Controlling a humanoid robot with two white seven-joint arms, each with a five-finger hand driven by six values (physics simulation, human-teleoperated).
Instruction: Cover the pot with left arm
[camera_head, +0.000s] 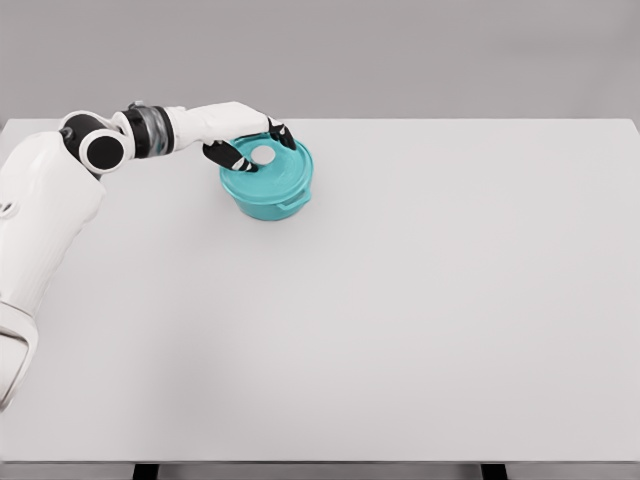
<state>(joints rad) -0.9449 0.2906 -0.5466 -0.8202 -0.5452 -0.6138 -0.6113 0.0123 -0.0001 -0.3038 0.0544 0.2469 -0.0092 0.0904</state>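
A teal pot stands on the white table at the back left. Its teal lid lies flat on the rim, and the lid's pale round knob shows in the middle. My left hand hovers right over the lid. The thumb lies to the left of the knob and the black-tipped fingers lie behind it. A gap shows around the knob, and the fingers are spread without closing on it. The right arm is out of view.
My left arm reaches in from the left edge, along the table's back left corner. The table's far edge runs just behind the pot. A plain grey wall lies beyond it.
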